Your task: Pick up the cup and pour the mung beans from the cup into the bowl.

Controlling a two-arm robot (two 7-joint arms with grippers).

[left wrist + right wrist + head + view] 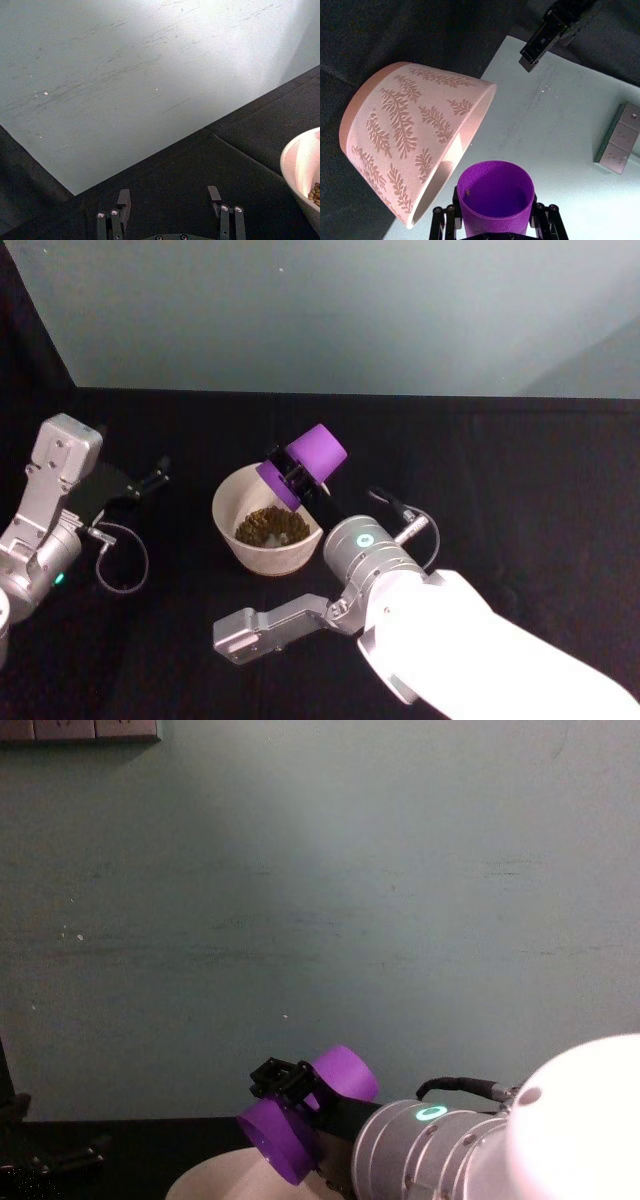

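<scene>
Clamped on the tipped cup (320, 450) with the right tool (298, 472), over the bowl (225, 502) of beans (270, 526); parked off to the left with the left tool (169, 200) spread apart.

Tipped cup (310, 462) above the far right rim of the bowl (262, 558), beans (270, 527) inside it.

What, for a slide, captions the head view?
Right gripper tips the purple cup over the bowl, mung beans already inside; left gripper parked.
</scene>
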